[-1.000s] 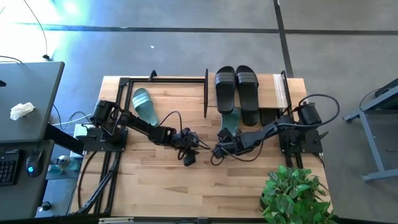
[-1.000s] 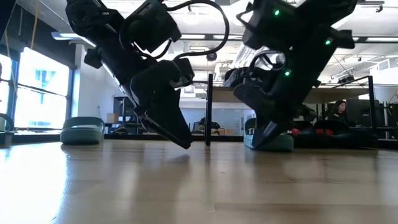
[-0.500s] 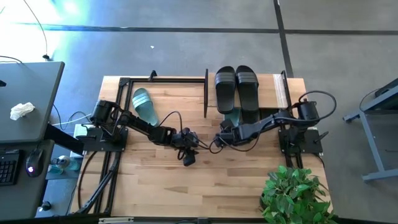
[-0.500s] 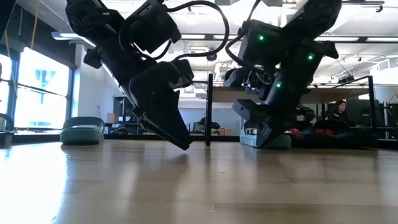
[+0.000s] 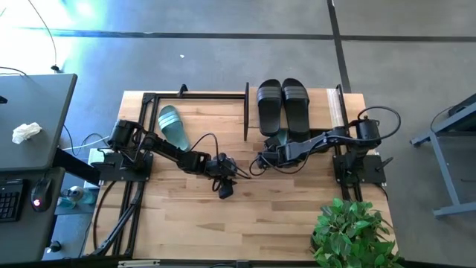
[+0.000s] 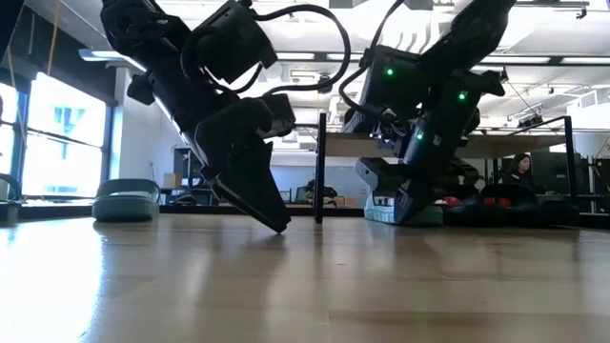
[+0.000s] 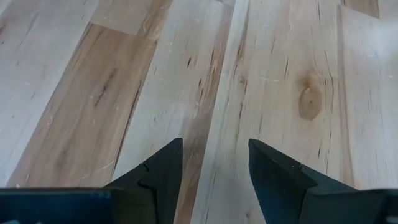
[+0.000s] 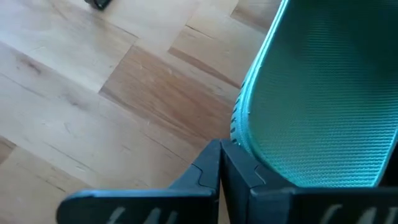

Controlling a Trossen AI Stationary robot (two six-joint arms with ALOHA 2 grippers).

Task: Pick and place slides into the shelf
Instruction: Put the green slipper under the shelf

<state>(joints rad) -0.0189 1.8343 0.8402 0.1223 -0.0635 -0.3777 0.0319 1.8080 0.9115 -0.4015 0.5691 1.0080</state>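
High view: right gripper (image 5: 262,158) at table centre, against the near end of a green slide (image 5: 278,139) that lies half under the shelf (image 5: 337,110), likely pushing it in under the board. A black pair (image 5: 283,104) sits on the shelf top; second green slide (image 5: 172,125) lies well apart, far left, inside the open frame (image 5: 195,95). Left gripper (image 5: 225,186) parks over bare table (image 5: 178,223), waiting. Low view: right gripper (image 6: 400,205) low at the green slide (image 6: 408,213); left gripper (image 6: 272,214) tip near the wood. Left wrist view: fingers (image 7: 158,174) parted, nothing between them. Right wrist view: fingers (image 8: 211,168) pressed together, touching the slide's edge (image 8: 323,87), not clamping it.
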